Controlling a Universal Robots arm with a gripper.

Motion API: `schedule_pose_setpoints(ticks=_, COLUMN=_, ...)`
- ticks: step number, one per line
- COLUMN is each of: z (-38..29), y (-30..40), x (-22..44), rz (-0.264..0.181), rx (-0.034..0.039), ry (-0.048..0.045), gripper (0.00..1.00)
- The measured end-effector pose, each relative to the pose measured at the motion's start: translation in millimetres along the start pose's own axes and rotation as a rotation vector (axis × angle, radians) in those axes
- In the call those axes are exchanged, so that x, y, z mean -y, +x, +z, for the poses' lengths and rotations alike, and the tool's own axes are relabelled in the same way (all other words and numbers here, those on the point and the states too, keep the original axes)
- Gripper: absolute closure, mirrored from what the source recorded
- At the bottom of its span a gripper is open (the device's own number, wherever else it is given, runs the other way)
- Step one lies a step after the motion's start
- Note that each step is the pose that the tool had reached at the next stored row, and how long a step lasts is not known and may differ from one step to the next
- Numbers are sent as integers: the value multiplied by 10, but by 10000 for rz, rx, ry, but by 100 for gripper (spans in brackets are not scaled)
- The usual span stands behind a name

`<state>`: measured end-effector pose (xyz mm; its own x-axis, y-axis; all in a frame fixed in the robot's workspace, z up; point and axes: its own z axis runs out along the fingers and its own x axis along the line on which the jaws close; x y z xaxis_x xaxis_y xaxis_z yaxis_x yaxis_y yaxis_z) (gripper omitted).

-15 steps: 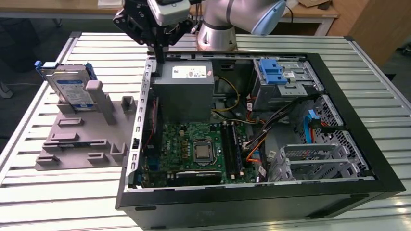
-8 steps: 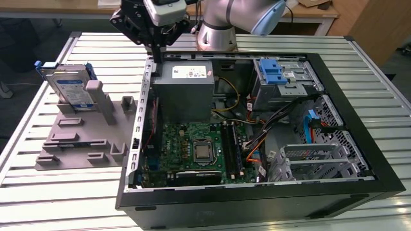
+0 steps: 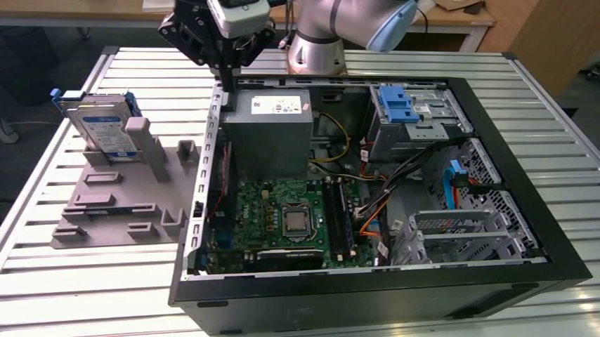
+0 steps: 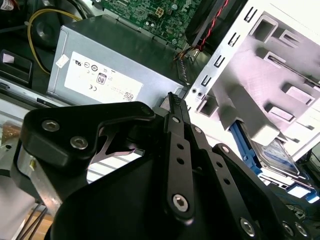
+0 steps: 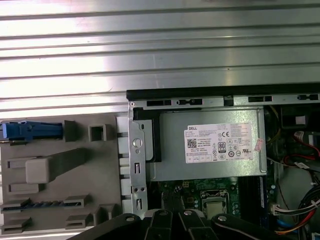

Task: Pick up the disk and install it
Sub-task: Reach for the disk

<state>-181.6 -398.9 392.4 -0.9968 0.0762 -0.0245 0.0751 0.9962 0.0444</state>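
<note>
The disk point(image 3: 101, 125) stands upright on its edge in a slot of the grey holder point(image 3: 117, 210), on the table at the exterior view's left of the open computer case point(image 3: 525, 232). It is silver with a white-and-blue label and a blue carrier frame. In the first wrist view its blue frame point(image 5: 30, 131) shows edge-on; in the second wrist view part of the disk point(image 4: 279, 156) sits behind the holder. My gripper point(image 3: 227, 81) hangs above the case's rear corner next to the power supply, apart from the disk. Its fingers point(image 4: 172, 100) are shut together on nothing.
Inside the case lie the grey power supply point(image 3: 272, 130) with a white sticker, the green motherboard point(image 3: 281, 225), loose cables point(image 3: 375, 203) and the silver drive cage with a blue latch point(image 3: 405, 105). The slatted metal table point(image 3: 84, 295) spreads around the case.
</note>
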Motion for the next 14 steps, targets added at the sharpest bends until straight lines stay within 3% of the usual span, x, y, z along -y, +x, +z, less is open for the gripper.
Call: schedule_pose_setpoints(ticks=14, z=0, y=36, x=3, rz=0, rx=0, ry=0, gripper=89)
